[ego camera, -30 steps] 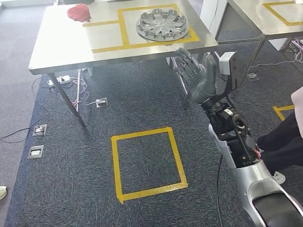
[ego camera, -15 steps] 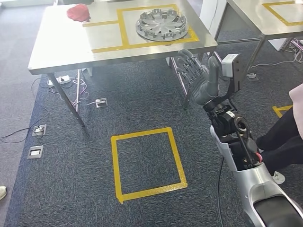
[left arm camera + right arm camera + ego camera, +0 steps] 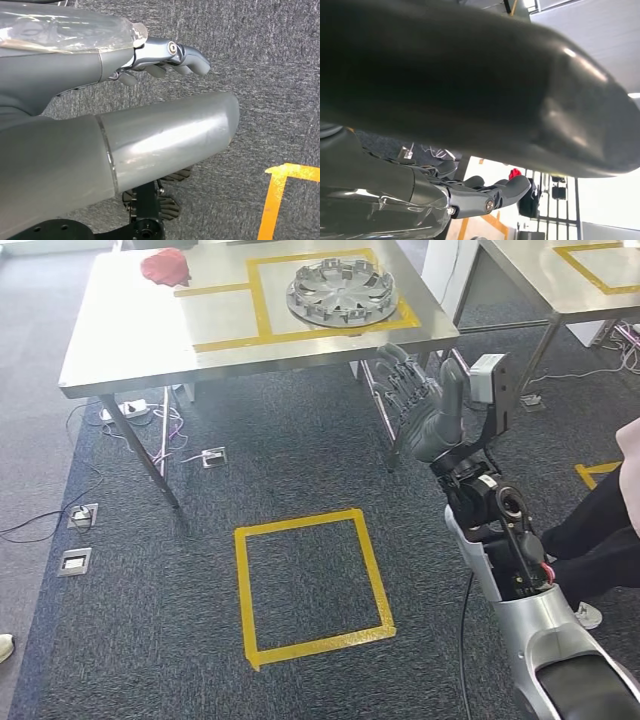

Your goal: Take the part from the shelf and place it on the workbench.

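The part, a grey wheel cover point(image 3: 341, 290), lies flat on the steel workbench point(image 3: 136, 335), inside a yellow tape rectangle near the bench's right end. My right hand point(image 3: 423, 405) is raised just in front of and below the bench's front right edge, fingers spread and holding nothing. In the right wrist view that hand point(image 3: 433, 197) is empty too, its fingers point(image 3: 505, 190) stretched out. My left hand point(image 3: 75, 70) hangs over the carpet with fingers point(image 3: 181, 52) extended and nothing in it.
A red cloth point(image 3: 166, 266) lies at the bench's far left. A yellow tape square point(image 3: 313, 585) marks the carpet in front of me. A second steel table point(image 3: 573, 285) stands at the right. A person's legs point(image 3: 596, 540) are at the right edge. Cables and floor sockets point(image 3: 79, 515) lie at the left.
My right hand has shifted slightly to the right. The wheel cover has not moved.
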